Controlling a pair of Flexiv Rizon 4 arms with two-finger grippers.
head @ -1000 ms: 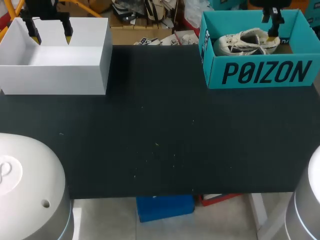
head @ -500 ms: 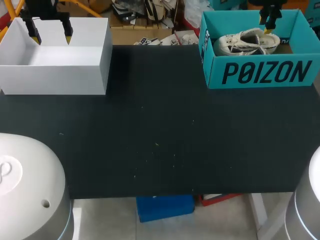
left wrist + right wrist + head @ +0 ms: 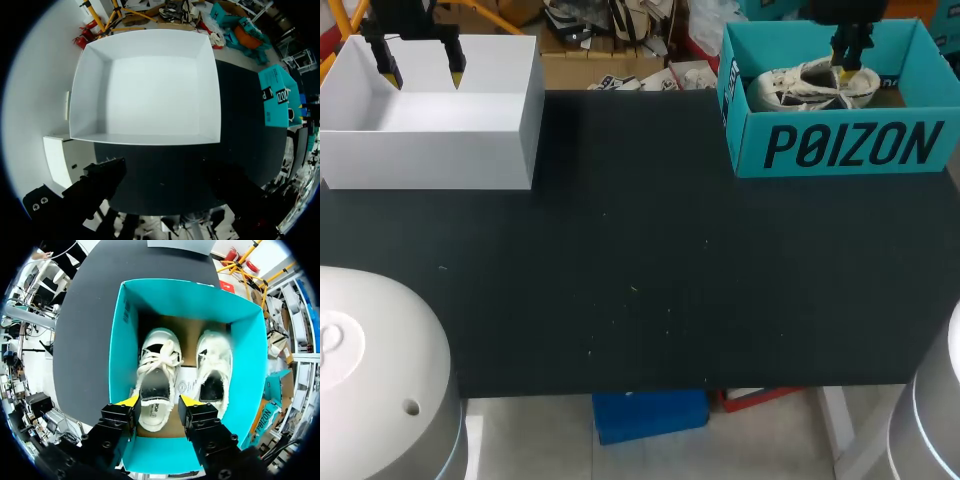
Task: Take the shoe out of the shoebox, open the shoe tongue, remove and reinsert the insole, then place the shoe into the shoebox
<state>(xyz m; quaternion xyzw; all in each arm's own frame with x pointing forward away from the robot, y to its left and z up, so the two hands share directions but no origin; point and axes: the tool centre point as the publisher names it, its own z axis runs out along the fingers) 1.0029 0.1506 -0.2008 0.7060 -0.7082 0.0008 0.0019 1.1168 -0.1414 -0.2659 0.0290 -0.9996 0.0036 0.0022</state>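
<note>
Two white shoes lie side by side in the teal shoebox [image 3: 850,148] at the table's far right. In the right wrist view the laced shoe [image 3: 155,372] is nearer the box's long wall [image 3: 116,365], and the second shoe [image 3: 214,365] lies beside it. My right gripper [image 3: 159,401] is above the box, its yellow tips part open over the laced shoe's heel. From the head view that gripper [image 3: 845,65] sits at the heel end of the shoes [image 3: 810,85]. My left gripper [image 3: 422,70] hangs open above the white box.
An empty white box [image 3: 430,155] stands at the far left corner; its bare floor [image 3: 150,95] fills the left wrist view. Between the two boxes stretches the dark table top [image 3: 640,260].
My right gripper has narrowed from wide open to about half open above the shoe's heel and shifted slightly left over the shoebox. The left arm has not moved.
</note>
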